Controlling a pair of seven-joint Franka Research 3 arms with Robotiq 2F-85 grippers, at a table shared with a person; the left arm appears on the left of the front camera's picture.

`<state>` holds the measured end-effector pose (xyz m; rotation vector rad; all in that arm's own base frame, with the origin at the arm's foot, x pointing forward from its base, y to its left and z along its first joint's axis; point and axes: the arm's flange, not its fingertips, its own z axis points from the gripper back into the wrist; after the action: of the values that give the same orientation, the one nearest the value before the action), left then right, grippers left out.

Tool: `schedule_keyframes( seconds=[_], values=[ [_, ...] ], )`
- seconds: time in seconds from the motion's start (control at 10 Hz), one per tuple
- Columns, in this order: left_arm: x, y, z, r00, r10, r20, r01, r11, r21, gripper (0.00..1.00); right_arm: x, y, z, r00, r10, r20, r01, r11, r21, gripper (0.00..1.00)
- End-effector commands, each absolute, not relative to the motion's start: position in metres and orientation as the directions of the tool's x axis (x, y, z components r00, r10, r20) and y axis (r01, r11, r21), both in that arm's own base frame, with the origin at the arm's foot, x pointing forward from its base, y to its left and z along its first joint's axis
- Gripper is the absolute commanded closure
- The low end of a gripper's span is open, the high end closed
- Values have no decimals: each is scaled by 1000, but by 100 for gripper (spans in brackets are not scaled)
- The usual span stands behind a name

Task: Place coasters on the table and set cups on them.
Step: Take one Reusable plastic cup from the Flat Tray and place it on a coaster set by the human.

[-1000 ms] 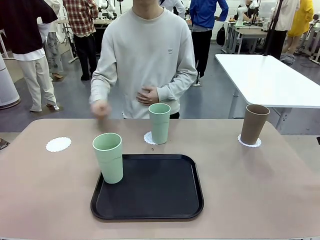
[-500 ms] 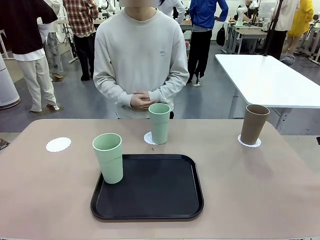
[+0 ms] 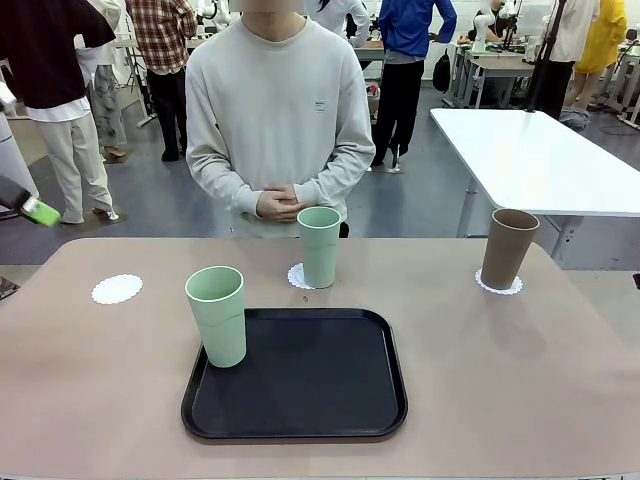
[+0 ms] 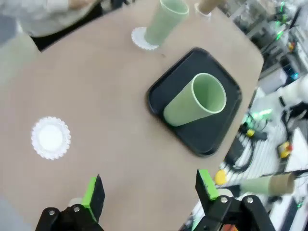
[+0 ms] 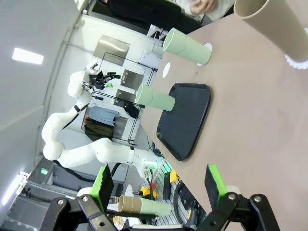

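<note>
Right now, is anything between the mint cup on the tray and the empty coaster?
Nothing visible: bare table lies between the mint cup, standing at the black tray's left edge, and the empty coaster. The left tool hangs open above, holding nothing.

The scene is evenly and brightly lit from overhead. Soft, short shadows are cast by the cups (image 3: 216,314) onto the table (image 3: 520,400) and the black tray (image 3: 310,385), which shows a faint sheen along its near edge. The front view is sharp. In both wrist views, lines are bent toward the edges, and the left wrist view is slightly blurred at its top-left corner.
</note>
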<state>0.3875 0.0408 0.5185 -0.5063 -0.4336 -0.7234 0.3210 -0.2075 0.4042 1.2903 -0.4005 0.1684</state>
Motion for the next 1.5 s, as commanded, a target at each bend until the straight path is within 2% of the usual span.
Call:
schedule_keyframes(
  seconds=[0.0,0.2,0.3,0.5,0.6,0.7,0.9,1.0,1.1,1.2,1.4],
  values=[
    [373,11,482,531,-699,480,811,583,-48,0,321,-208,404,917,-102,385,-347,269,898,0],
    [369,-22,468,474,-793,382,846,531,54,0,321,-208,404,917,-102,385,-347,269,898,0],
    [368,-37,458,440,-814,379,860,503,82,0,321,-208,404,917,-102,385,-347,269,898,0],
    [380,-59,439,424,-807,410,880,474,22,0,321,-208,404,917,-102,385,-347,269,898,0],
    [385,-55,428,499,-827,260,862,505,-49,0,321,-208,404,917,-102,385,-347,269,898,0],
    [372,-56,450,401,-830,387,887,458,63,0,321,-208,404,917,-102,385,-347,269,898,0],
    [372,-56,450,401,-830,387,887,458,63,0,321,-208,404,917,-102,385,-347,269,898,0],
    [377,-60,438,431,-827,362,882,471,27,0,321,-208,404,917,-102,385,-347,269,898,0],
    [381,-48,434,334,-759,559,936,337,-103,0,321,-208,404,917,-102,385,-347,269,898,0],
    [394,-41,428,344,-667,661,939,241,-246,0,321,-208,404,917,-102,385,-347,269,898,0],
    [407,-26,413,254,-629,735,966,129,-224,0,321,-208,404,917,-102,385,-347,269,898,0]
  ],
)
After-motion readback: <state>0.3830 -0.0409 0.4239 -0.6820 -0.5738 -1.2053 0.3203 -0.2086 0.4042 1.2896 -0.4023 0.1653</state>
